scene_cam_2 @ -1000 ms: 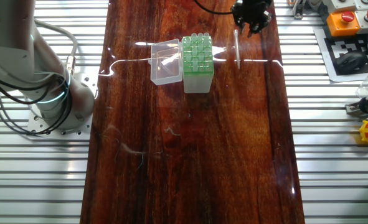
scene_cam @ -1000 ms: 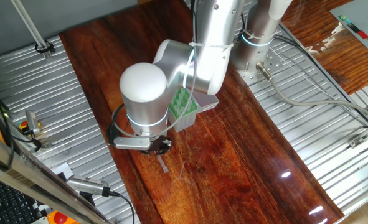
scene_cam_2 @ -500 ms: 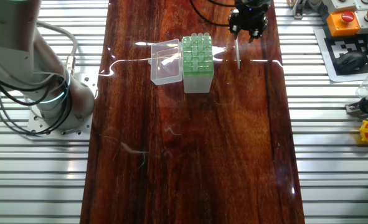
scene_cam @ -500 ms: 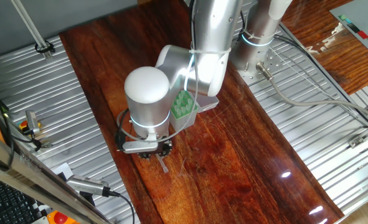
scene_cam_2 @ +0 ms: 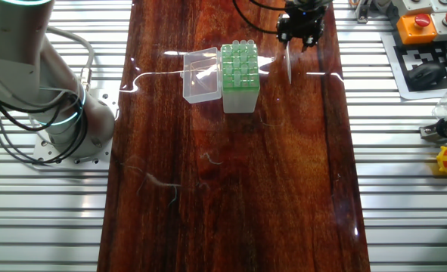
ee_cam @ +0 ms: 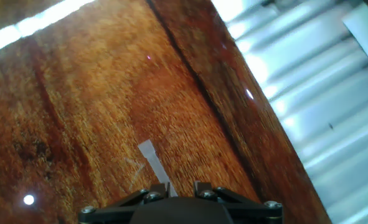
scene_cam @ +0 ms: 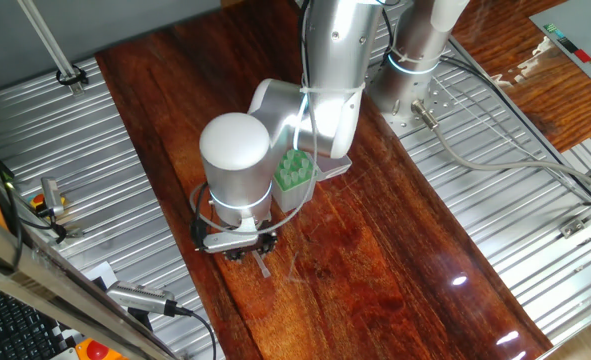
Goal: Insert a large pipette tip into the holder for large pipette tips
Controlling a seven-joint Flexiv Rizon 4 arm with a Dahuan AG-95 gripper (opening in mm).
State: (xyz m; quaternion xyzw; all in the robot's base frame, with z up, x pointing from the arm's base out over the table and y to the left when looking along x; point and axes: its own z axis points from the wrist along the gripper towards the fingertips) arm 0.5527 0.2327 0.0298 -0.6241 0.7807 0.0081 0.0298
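The large pipette tip (scene_cam_2: 289,65) is a clear thin cone lying flat on the dark wooden table, to the right of the holder (scene_cam_2: 239,65). The holder has a green rack of holes and its translucent lid (scene_cam_2: 200,74) lies open on the left. My gripper (scene_cam_2: 297,33) hangs low over the tip's narrower part. In the hand view the tip (ee_cam: 151,158) runs from the wood into the gap of the gripper (ee_cam: 182,185), close to the left finger (ee_cam: 161,186), with room on the other side. The jaws stand open. The arm hides part of the holder (scene_cam: 293,170) in one fixed view.
Ribbed metal plates (scene_cam_2: 405,151) flank the wooden table (scene_cam_2: 231,189) on both sides. The robot base (scene_cam_2: 64,121) stands left of the wood. A red button box (scene_cam_2: 423,23) and small tools (scene_cam_2: 446,128) lie at the right. Cables trail near the base (scene_cam: 475,150).
The gripper has moved down over the tip's narrower part. The tip and the holder have stayed in place.
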